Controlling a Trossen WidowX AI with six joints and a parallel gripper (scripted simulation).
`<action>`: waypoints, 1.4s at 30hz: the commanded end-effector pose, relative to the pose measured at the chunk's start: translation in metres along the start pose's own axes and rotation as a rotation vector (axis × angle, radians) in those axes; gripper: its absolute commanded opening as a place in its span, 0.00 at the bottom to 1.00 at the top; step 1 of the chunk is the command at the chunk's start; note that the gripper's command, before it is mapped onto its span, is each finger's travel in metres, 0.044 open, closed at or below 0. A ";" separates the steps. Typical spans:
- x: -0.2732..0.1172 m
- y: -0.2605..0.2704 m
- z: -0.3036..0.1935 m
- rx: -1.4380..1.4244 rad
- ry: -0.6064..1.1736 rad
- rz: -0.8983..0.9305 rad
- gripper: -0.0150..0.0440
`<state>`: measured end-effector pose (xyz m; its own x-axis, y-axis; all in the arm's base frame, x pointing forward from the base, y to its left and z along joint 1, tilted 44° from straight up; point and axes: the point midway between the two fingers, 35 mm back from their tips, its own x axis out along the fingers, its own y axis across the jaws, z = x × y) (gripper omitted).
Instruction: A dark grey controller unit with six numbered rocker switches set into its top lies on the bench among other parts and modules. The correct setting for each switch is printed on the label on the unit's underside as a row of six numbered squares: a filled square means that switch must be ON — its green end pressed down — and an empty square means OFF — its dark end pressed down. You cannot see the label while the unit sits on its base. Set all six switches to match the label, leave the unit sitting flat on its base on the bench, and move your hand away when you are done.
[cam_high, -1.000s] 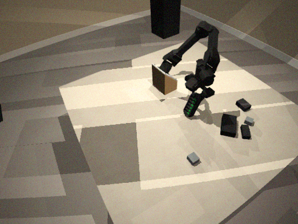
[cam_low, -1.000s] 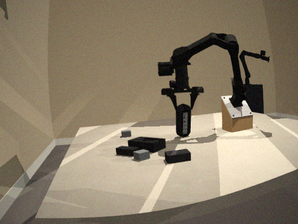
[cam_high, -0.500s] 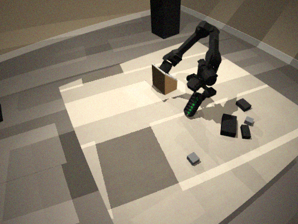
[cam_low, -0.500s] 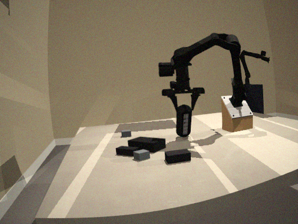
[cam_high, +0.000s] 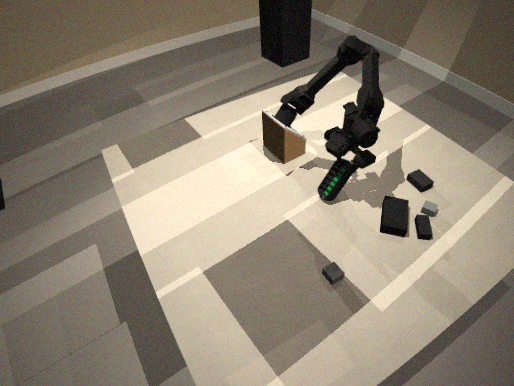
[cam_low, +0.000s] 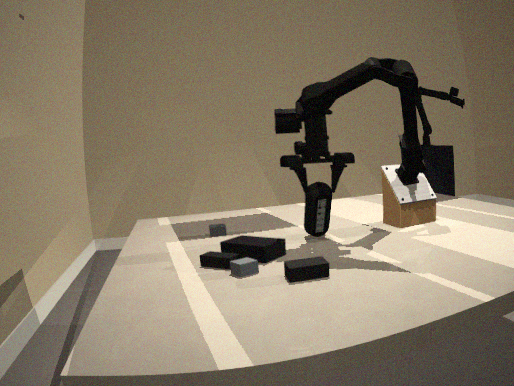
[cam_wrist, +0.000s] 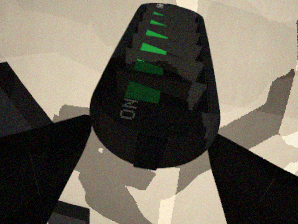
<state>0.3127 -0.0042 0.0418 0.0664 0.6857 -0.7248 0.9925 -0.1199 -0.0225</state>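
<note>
Clearly gripped: controller unit upright in the tool

Right of centre in the top view, the controller unit (cam_high: 334, 182) (cam_low: 317, 210) (cam_wrist: 154, 87) is held over the bench (cam_high: 210, 200) (cam_low: 150, 300) (cam_wrist: 50, 30). The tool (cam_high: 350, 164) (cam_low: 320, 189) (cam_wrist: 150, 132) is closed on it, one finger at each side of its upper end in the exterior view. The unit stands on end there, its pale label strip (cam_low: 317, 216) facing the camera, the squares too small to read. Whether its lower end touches the bench, I cannot tell.

The wrist view shows a row of green switch ends (cam_wrist: 143, 92) running up the frame, with "ON" printed at the near end. I cannot tell which ends are pressed.

At right in the top view, a large black block (cam_high: 395, 216) (cam_low: 253, 248) lies near a light grey block (cam_high: 429, 208) (cam_low: 244, 267); a narrow black block (cam_high: 423, 227) (cam_low: 217, 260) is just beside them. Another dark block (cam_high: 420, 180) (cam_low: 306, 269) lies above these, and a small grey block (cam_high: 333, 273) (cam_low: 217, 229) sits apart, below centre.
</note>
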 end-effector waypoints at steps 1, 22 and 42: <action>0.006 -0.002 -0.002 0.003 -0.001 -0.012 0.83; 0.014 -0.002 -0.017 0.003 0.000 -0.012 0.83; 0.022 -0.002 -0.029 0.003 0.001 -0.012 0.83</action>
<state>0.3180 0.0293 0.0499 0.0680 0.6930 -0.7177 0.9930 -0.1168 -0.0187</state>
